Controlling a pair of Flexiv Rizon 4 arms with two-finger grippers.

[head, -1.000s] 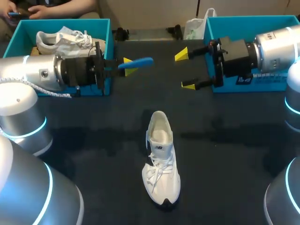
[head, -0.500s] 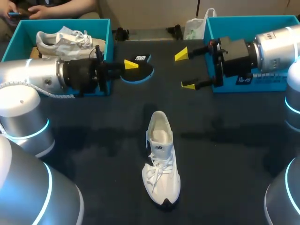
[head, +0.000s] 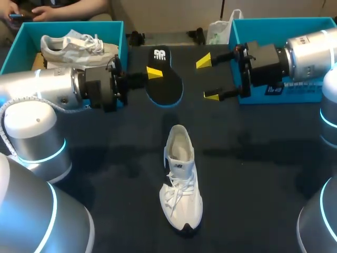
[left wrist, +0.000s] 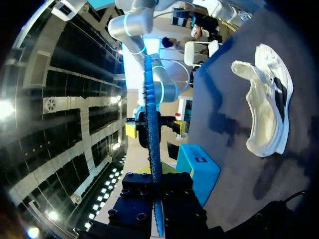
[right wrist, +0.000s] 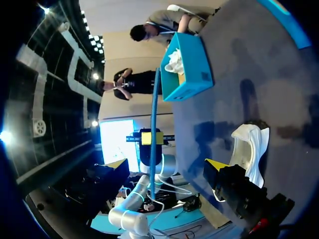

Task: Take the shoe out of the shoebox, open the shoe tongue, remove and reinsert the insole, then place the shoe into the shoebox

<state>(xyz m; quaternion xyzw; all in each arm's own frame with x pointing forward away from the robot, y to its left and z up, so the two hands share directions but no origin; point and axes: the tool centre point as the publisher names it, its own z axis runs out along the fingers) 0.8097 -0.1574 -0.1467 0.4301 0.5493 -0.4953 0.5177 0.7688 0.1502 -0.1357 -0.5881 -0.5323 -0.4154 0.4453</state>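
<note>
Lying inside the left shoebox (head: pixel 68 24): one white sneaker (head: pixel 73 45).

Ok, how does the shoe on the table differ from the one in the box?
The table shoe stands alone on the dark table, toe toward the head camera. The boxed shoe sits inside the left teal box, lying across the view. The table shoe's mouth gapes open, showing its inside, while the boxed shoe's opening is not plainly seen. Both are white lace-up sneakers.
</note>
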